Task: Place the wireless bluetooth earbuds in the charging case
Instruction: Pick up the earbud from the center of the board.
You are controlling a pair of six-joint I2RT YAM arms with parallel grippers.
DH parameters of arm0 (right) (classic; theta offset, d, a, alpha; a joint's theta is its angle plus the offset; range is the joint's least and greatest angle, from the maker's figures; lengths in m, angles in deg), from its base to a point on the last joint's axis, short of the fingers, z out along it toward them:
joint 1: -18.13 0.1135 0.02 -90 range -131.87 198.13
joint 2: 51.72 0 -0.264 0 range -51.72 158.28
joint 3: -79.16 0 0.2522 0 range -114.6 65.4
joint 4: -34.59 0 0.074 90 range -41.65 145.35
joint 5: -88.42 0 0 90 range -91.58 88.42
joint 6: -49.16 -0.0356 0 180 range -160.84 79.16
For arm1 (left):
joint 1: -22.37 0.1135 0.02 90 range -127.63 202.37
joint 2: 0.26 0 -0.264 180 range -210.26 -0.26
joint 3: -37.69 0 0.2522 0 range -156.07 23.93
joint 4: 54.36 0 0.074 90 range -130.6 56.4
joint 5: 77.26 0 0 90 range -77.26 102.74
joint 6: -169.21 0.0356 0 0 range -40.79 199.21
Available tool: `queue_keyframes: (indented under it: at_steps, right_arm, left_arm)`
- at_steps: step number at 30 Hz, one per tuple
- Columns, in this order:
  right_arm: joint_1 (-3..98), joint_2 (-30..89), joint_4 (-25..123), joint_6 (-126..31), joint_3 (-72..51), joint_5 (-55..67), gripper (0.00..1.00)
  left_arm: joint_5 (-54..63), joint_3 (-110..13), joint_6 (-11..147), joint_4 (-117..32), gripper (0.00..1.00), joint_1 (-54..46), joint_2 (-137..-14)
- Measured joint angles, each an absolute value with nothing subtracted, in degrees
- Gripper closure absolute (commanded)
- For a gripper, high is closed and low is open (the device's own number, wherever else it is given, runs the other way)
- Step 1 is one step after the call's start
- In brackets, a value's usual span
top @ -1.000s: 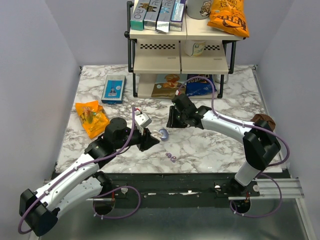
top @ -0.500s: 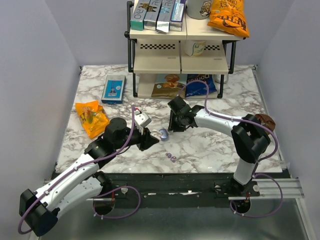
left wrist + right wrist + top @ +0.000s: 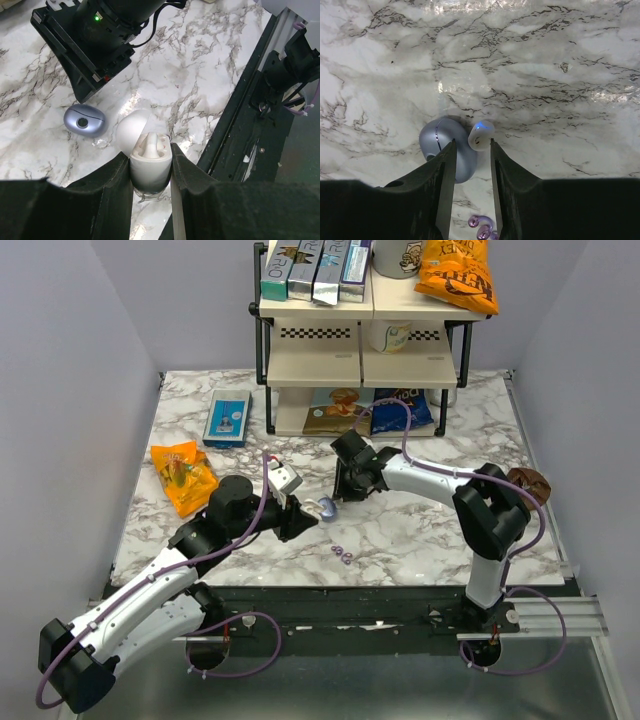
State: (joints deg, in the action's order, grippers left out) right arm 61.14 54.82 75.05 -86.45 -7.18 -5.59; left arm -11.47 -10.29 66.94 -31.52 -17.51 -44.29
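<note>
The charging case [image 3: 84, 120], lavender-blue and glossy, lies shut on the marble; it also shows in the right wrist view [image 3: 434, 142]. My left gripper [image 3: 150, 160] is shut on a white oval case [image 3: 148, 165] with its lid open, right beside the lavender case. In the top view that gripper [image 3: 303, 519] is near the table's front middle. My right gripper [image 3: 470, 145] is open and empty, its tips over the lavender case's edge and a separate small white object, which shows a blue light. The purple earbuds [image 3: 342, 554] lie together on the marble nearer the front edge [image 3: 482, 231].
A three-level shelf rack [image 3: 360, 360] with boxes and snack bags stands at the back. An orange snack bag [image 3: 182, 475] and a blue box [image 3: 228, 418] lie at the left. A brown object [image 3: 527, 480] sits at the right edge. The black front rail [image 3: 250, 115] is close by.
My right gripper has moved down, toward the two cases. The left arm, the cases and the earbuds have not moved.
</note>
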Motion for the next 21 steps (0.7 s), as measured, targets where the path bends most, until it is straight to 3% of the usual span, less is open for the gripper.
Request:
queue_keyframes:
  at_steps: [21]
  right_arm:
    - [61.14, 55.56, 74.91, -85.84, -5.47, -5.59, 0.66]
  left_arm:
    - [-11.32, -10.01, 66.92, -31.70, 1.00, -17.51, -44.40]
